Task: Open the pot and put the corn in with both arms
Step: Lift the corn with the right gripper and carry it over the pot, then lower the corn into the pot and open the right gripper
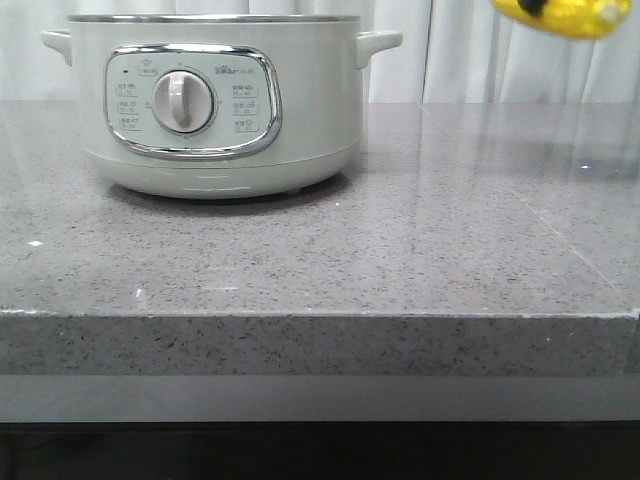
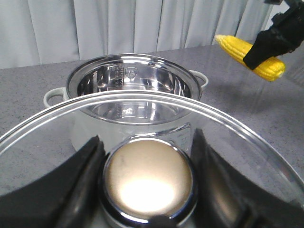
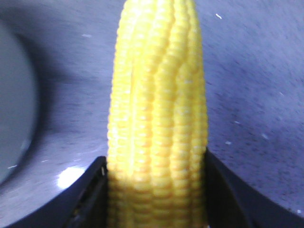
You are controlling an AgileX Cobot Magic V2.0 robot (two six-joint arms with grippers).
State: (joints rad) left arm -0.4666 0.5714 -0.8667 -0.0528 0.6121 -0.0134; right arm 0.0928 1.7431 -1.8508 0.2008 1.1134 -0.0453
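The pale mint-green pot (image 1: 215, 105) stands at the back left of the counter, its lid off and its steel inside (image 2: 130, 92) bare. My left gripper (image 2: 147, 183) is shut on the round knob (image 2: 148, 178) of the glass lid (image 2: 247, 142) and holds the lid in the air in front of the pot. My right gripper (image 3: 156, 194) is shut on the yellow corn (image 3: 159, 104) and holds it high above the counter, to the right of the pot; the corn also shows in the front view (image 1: 565, 15) and in the left wrist view (image 2: 247, 54).
The grey speckled counter (image 1: 400, 250) has its front edge (image 1: 320, 315) close to the camera. White curtains (image 1: 500, 60) hang behind the counter.
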